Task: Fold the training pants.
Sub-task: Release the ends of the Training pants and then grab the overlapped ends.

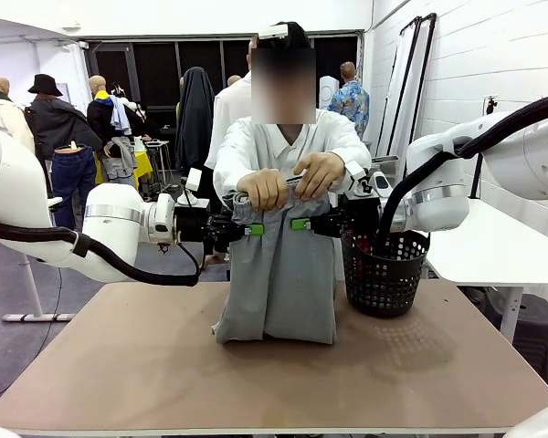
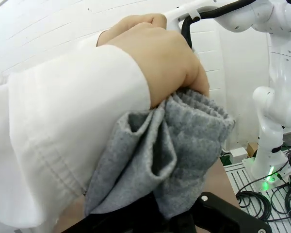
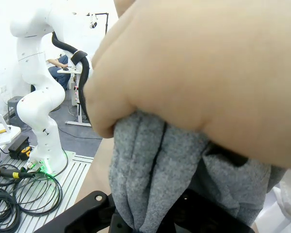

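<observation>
Jaws on both arms clamped tight on training pants (image 1: 279,274); you see green pads pinching grey cloth just below waistband. Left arm (image 1: 119,219) comes in from left, right arm (image 1: 438,196) from right, tips near each other across garment. Person's hands (image 1: 263,189) grip waistband above your jaws, touching cloth. Pants hang upright, lower end bunched on surface (image 1: 119,365). Black mesh basket (image 1: 384,274) stands just beside pants on your right.
</observation>
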You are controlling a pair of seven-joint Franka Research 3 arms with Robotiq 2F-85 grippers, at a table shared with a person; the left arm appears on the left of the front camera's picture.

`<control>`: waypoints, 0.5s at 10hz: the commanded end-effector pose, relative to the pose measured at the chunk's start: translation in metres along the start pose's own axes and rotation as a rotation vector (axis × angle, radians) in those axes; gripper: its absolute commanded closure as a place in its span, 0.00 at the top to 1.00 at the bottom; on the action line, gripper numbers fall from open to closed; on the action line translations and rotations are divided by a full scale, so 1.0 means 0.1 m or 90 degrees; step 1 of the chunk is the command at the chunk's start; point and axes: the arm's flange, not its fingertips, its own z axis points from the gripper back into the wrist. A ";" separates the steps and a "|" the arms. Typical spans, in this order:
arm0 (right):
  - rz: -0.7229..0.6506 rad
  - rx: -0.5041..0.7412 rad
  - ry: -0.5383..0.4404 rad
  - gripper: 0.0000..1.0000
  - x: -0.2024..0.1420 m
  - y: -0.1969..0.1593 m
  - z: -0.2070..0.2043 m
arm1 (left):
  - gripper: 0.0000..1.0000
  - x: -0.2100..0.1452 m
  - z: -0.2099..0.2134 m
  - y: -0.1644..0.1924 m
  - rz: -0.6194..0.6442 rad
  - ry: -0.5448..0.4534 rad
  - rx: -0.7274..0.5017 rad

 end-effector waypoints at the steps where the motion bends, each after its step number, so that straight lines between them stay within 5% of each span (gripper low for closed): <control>1: 0.004 0.001 -0.001 0.00 0.01 0.01 -0.01 | 0.00 0.02 0.00 -0.01 0.005 -0.011 0.004; 5: 0.004 0.001 -0.001 0.00 0.01 0.01 -0.01 | 0.00 0.02 0.00 -0.01 0.005 -0.011 0.004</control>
